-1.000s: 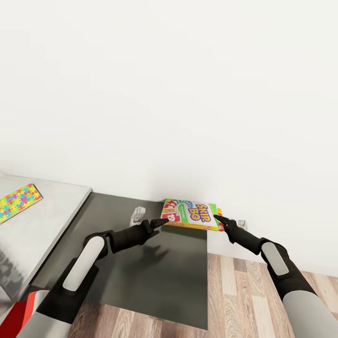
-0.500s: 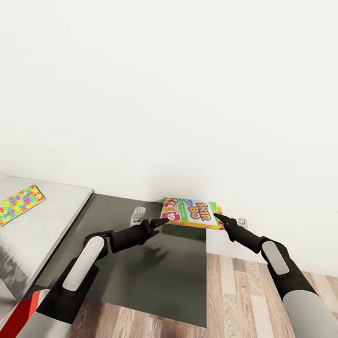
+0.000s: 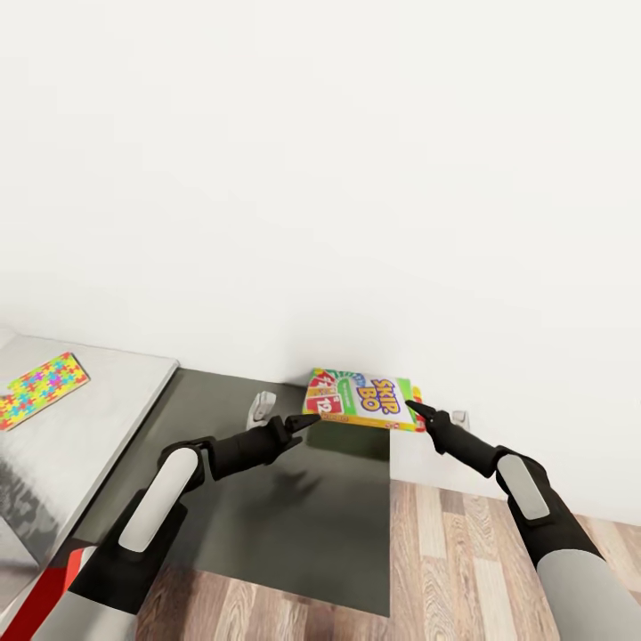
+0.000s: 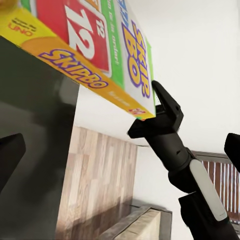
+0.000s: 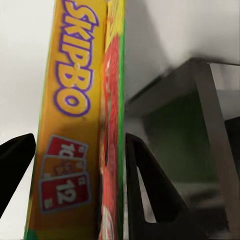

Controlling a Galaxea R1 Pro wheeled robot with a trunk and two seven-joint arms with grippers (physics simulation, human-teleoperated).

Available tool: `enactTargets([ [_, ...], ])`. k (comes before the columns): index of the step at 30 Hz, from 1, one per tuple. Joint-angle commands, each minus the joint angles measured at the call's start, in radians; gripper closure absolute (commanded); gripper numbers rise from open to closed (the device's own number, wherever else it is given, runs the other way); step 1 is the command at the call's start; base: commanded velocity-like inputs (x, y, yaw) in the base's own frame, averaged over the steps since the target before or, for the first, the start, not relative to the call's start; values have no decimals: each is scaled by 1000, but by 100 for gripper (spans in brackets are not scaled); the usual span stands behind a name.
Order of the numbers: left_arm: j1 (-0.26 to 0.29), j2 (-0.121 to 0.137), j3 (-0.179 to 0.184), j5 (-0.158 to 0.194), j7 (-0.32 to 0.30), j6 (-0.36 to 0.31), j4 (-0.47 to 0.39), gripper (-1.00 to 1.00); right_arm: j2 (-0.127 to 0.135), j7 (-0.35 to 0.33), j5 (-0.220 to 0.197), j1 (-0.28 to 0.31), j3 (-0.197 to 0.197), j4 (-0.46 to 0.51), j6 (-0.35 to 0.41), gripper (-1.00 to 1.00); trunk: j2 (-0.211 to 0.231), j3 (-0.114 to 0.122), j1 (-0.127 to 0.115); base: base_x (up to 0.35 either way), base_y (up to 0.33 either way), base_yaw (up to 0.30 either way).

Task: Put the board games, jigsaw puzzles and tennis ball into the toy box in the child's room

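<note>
Just right of centre in the head view, the Skip-Bo board game [image 3: 363, 401] is hanging in the air between two arms, above the far edge of the dark grey cabinet section [image 3: 285, 499] and close to the white wall [image 3: 356, 178]. The left gripper [image 3: 311, 420] is empty near the box's lower left corner, while the right gripper [image 3: 417, 409] is meeting its right end; the left's fingers are parted. In the right wrist view, dark fingers [image 5: 145, 175] are flanking the box's narrow edge [image 5: 85, 125], so the right gripper appears to be clamping it. Judging by its thin printed faces, the box is probably light and stiff cardboard, slick on its glossy panels and liable to pivot or slide if squeezed only at corners; a hold across the short edges looks safest. At the far left of the frame, a jigsaw puzzle [image 3: 40, 388] is lying flat on the light grey table [image 3: 107, 401].
</note>
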State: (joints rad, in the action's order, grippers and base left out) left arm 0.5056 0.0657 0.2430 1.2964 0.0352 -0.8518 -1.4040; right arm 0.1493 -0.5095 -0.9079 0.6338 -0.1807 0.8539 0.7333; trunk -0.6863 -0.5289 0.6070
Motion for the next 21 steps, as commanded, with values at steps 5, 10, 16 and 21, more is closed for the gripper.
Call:
enactTargets([
  [5,1,1,1,5,3,-2,0,-100,-1,-43,-33,1,-6,48,14,100,34,17,-19,0,0,61],
  [10,1,1,1,5,4,-2,0,-100,-1,-63,-31,1,-6,53,14,100,69,37,-38,0,0,106],
  [16,1,1,1,6,4,-2,0,-100,-1,-70,-30,0,-6,55,14,100,111,61,-61,0,0,91],
  [21,1,1,2,6,4,-2,0,-100,-1,-72,-30,0,-6,55,14,100,146,79,-80,0,0,36],
])
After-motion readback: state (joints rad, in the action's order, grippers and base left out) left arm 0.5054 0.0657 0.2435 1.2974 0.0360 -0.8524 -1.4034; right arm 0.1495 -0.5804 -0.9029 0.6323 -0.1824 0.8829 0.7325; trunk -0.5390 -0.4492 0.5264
